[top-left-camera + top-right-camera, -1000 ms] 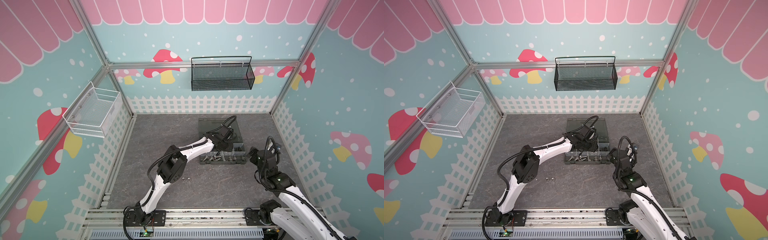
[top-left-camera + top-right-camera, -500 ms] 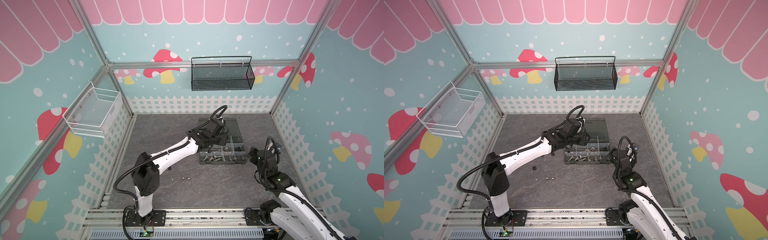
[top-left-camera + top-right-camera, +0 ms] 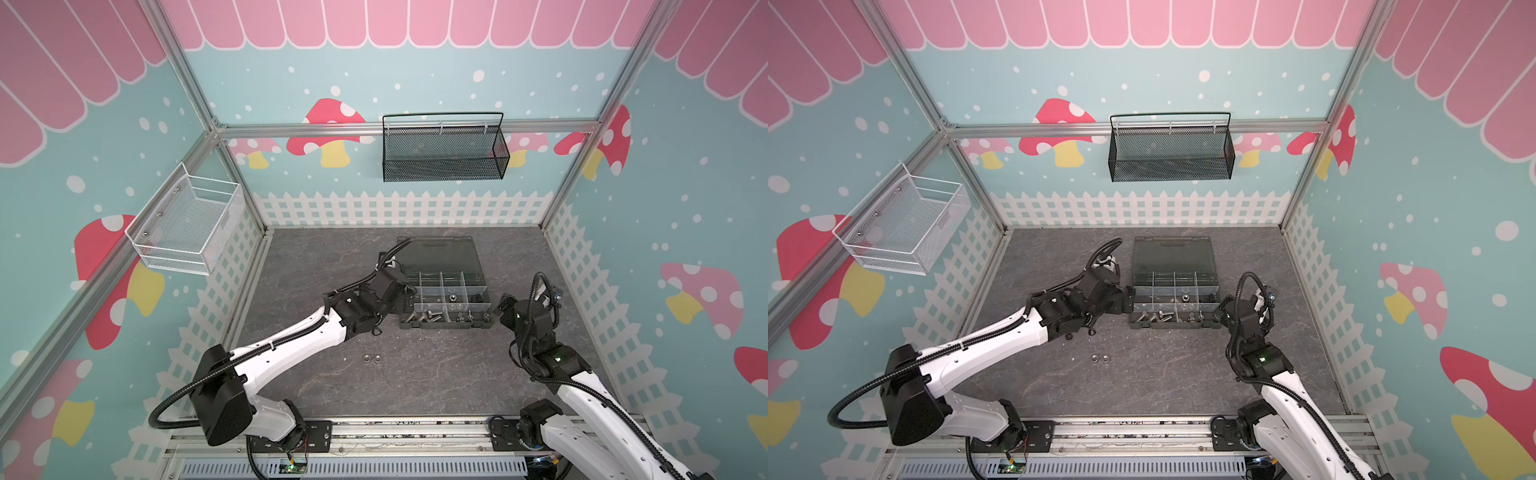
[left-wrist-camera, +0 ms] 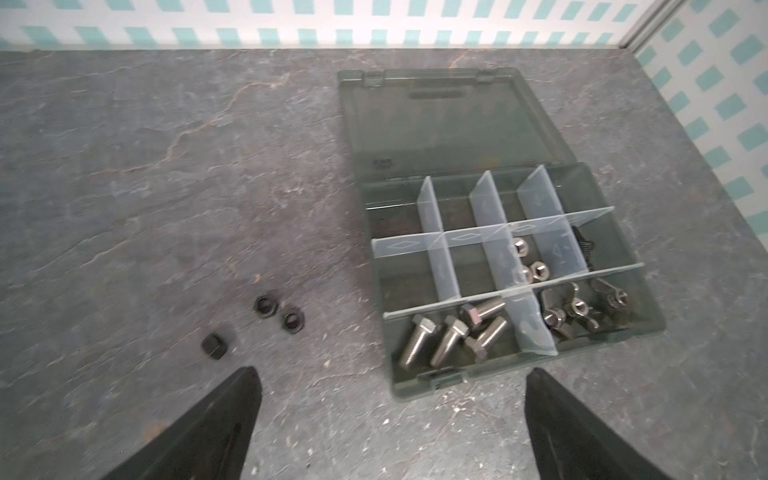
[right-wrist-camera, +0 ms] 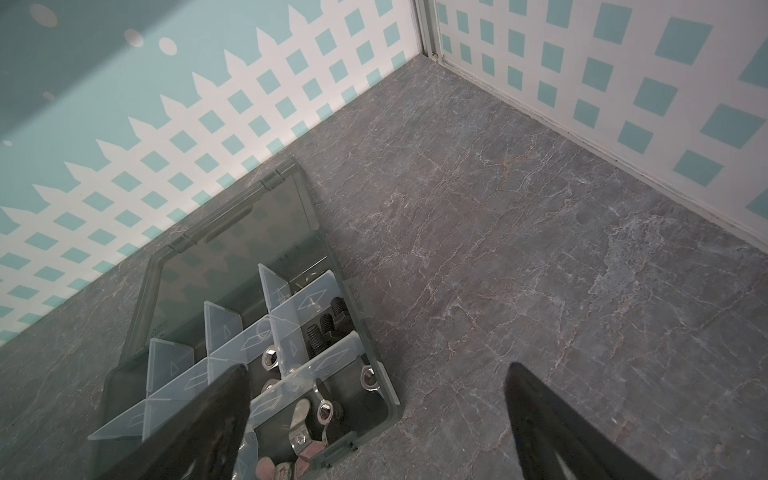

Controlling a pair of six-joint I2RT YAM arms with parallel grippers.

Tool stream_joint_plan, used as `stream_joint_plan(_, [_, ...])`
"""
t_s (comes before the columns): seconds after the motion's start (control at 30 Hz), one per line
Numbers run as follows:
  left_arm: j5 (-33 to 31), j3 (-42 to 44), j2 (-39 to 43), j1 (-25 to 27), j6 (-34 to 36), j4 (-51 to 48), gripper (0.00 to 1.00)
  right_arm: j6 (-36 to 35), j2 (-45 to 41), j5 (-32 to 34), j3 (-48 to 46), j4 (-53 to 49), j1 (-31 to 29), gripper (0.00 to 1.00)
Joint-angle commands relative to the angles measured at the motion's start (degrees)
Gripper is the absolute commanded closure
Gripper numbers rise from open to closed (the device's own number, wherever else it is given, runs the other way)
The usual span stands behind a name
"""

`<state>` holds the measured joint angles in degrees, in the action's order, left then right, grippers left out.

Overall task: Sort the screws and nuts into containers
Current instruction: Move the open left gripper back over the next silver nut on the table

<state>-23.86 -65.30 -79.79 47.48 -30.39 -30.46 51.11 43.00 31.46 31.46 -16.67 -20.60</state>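
The dark grey organizer box (image 3: 444,326) (image 3: 1173,326) lies open, its containers (image 4: 440,245) split by clear dividers. Inside are silver screws (image 4: 451,332), silver nuts (image 4: 536,270) (image 5: 269,357), black screws (image 5: 322,332) and wing nuts (image 4: 577,309). Three black nuts (image 4: 266,306) lie loose on the floor left of the box; two silver ones show in both top views (image 3: 372,358) (image 3: 1100,358). My left gripper (image 3: 409,300) (image 3: 1128,301) (image 4: 390,376) is open and empty by the box's left front corner. My right gripper (image 3: 500,306) (image 3: 1223,308) (image 5: 374,374) is open and empty at the box's right end.
A black mesh basket (image 3: 444,149) hangs on the back wall and a white wire basket (image 3: 187,226) on the left wall. Fence-printed walls close in the slate floor (image 3: 415,386). The flat box lid (image 3: 436,253) lies behind the compartments.
My left gripper has drawn back from above the box to its left front side and opened wide. The left arm's elbow has swung out to the left. The right arm has not moved.
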Motion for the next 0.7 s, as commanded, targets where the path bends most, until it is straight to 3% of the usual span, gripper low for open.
stream_joint_plan(0.0, [-4.2,3.4,3.6,-1.1,-3.6,-5.2,0.0,1.2,0.4,0.7,0.2,-0.4,0.3,0.03])
stream_joint_plan(0.4, [2.8,14.7,12.1,-4.7,-9.8,-13.2,0.05,1.9,0.1,0.4,-0.6,-0.2,0.3,0.03])
stream_joint_plan(0.67, [10.6,19.9,10.7,-4.8,-13.1,-13.7,0.24,2.9,0.6,-0.3,-1.4,0.0,0.3,0.03])
